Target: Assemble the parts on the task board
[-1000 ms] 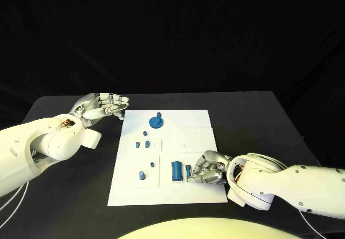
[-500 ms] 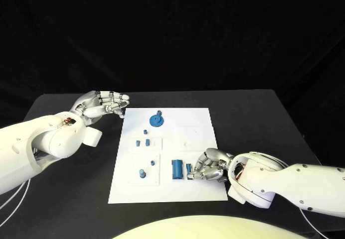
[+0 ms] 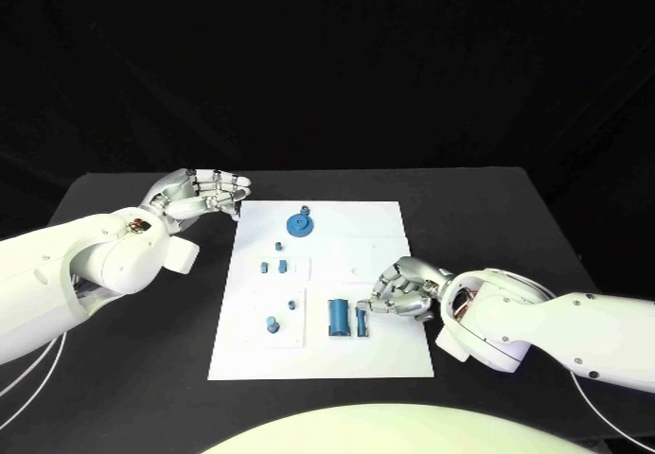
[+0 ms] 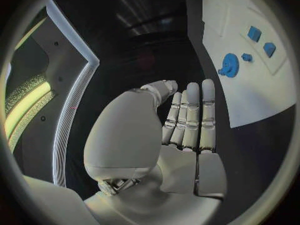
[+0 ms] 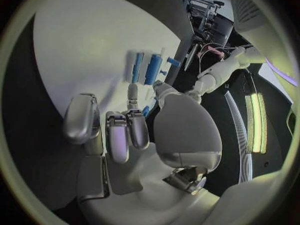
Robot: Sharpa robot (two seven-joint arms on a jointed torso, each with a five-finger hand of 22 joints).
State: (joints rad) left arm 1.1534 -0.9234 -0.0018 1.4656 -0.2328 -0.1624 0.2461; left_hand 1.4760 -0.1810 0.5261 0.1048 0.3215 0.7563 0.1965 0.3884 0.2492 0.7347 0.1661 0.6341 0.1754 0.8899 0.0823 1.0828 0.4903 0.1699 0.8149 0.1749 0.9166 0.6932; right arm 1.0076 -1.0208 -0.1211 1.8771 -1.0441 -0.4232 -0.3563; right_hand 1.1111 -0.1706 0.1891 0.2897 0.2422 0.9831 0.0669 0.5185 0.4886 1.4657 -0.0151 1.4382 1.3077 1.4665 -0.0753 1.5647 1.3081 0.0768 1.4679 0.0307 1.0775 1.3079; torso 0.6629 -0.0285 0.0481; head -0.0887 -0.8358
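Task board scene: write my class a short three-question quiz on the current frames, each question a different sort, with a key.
1. True or false: the left hand holds a blue part.
2. The blue gear on the task board lies: A) at the far end, B) at the near end, C) off the plate.
3. Fill in: the right hand has its fingertips beside the slim blue ____.

Key: 1 false; 2 A; 3 bar.
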